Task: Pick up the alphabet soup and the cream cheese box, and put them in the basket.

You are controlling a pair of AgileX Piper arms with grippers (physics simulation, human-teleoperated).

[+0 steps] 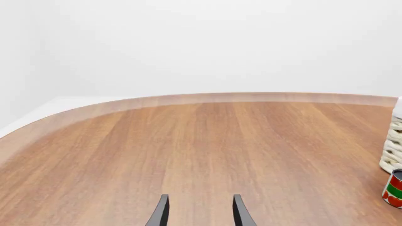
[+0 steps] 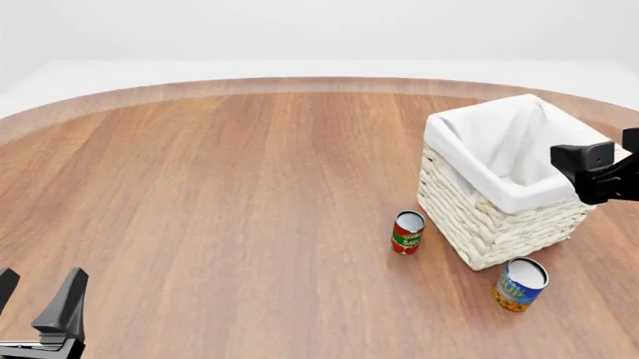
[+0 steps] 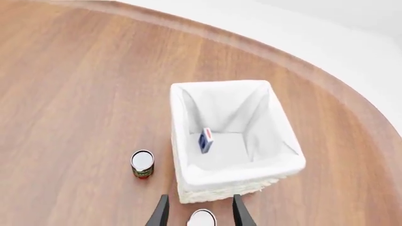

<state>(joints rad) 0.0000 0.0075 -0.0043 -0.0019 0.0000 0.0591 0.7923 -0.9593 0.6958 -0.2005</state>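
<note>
At the near left corner of the wooden surface (image 2: 200, 209), the left end effector (image 2: 40, 303) was held low with its fingers spread apart and nothing between them, apparently parked clear of the work. Right of centre a red can (image 2: 408, 232) was seen upright, close by the basket's near-left wall. The basket (image 2: 479, 224) was set at the right, and the cream cheese box (image 3: 205, 140) was already lying inside it, tilted against the lining. The alphabet soup (image 2: 520, 283) was left upright on the surface, just beside the basket's near corner, so that half of the task was judged outstanding. The right end effector (image 3: 197, 214) was held high above the basket, fingers parted and empty, seemingly after a release.
</note>
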